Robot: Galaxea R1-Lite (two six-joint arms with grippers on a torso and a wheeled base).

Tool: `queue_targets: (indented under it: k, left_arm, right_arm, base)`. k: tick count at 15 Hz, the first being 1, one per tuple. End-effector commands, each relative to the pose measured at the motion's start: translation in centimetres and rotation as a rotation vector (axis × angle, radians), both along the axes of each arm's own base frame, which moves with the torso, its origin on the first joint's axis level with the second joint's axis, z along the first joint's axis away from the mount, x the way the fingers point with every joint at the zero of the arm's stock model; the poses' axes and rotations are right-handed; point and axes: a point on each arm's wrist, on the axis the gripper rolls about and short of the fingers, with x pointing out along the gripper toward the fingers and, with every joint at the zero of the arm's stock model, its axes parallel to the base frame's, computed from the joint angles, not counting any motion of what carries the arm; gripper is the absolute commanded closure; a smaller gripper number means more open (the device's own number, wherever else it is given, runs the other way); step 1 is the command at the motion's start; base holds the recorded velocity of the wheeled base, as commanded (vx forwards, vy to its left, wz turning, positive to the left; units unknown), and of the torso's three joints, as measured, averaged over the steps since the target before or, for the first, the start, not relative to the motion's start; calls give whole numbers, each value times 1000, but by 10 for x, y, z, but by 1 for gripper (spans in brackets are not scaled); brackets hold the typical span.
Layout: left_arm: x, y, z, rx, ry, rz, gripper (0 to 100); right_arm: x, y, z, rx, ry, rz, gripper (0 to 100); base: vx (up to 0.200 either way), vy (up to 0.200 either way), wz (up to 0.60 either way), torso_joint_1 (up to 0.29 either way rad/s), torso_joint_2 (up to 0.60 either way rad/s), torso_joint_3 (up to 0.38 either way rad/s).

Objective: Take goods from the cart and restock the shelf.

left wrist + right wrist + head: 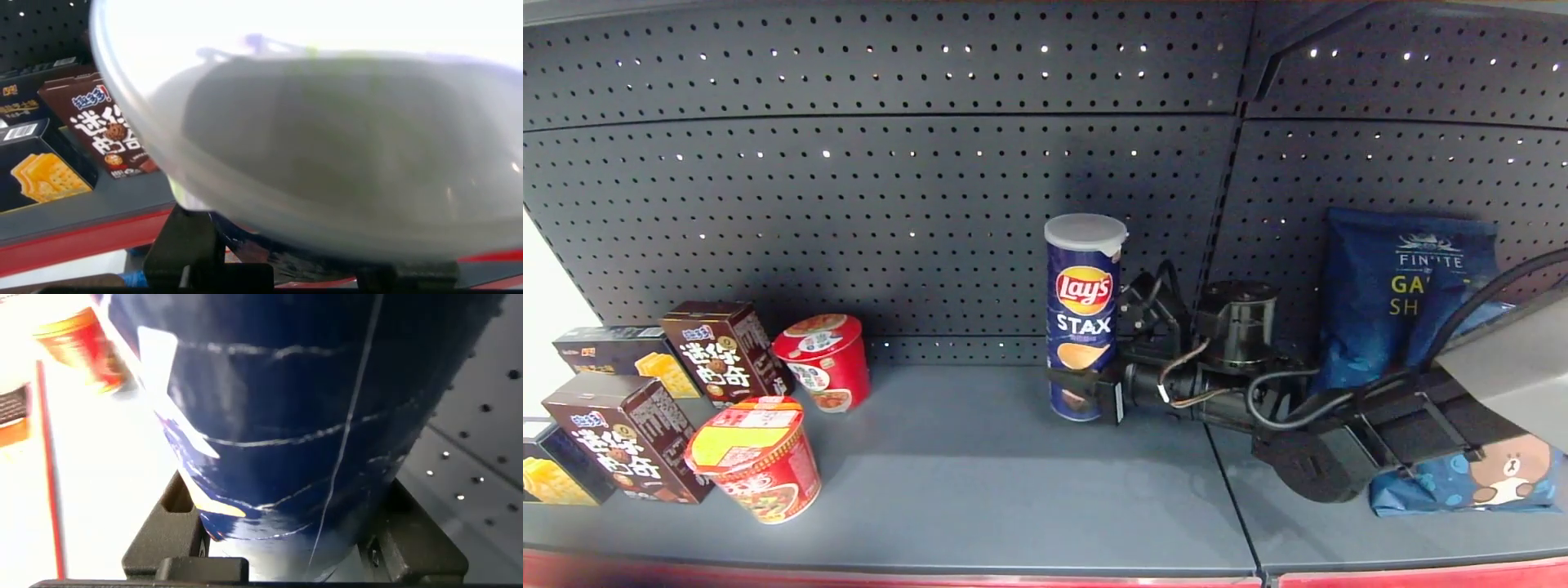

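Clamping the can (1085, 310) low on its blue body with the right hand (1086, 394), fingers (163, 535) pressed to both sides. Keeps the can upright on the shelf (980, 482), base down and pale lid on top, just in front of the pegboard (890, 204) beyond the hand. Shares the shelf with two red cups (823, 361) and several dark boxes (727, 351) well off to that hand's left, and with blue bags (1405, 286) to its right, beside the arm behind it.

Holding a second can (327, 147) with the left hand (298, 273), closed on the dark blue body just under a wide translucent lid, as far as can be made out. Faces the shelf's red front edge, with brown and black boxes lying on the board beyond that hand.
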Motion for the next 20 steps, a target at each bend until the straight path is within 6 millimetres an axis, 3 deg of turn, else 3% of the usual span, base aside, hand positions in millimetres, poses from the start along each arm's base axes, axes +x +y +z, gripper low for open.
queue_targets:
  k: [1,5,10,20]
  left_arm:
    - [-1,0,1,-1,-6,0,100]
    - [0,0,0,-1,-2,5,100]
    - [0,0,0,0,1,20,100]
    - [-2,1,-2,3,15,31,100]
  right_arm:
    - [-26,-14,2,9,-10,7,100]
    - [-54,-36,-20,32,-11,5,100]
    - [-86,-49,-49,41,43,1,100]
    - [-71,-39,-72,23,74,-8,100]
  base:
    - [0,0,0,0,0,0]
    - [0,0,0,0,0,0]
    - [0,0,0,0,0,0]
    - [0,0,0,0,0,0]
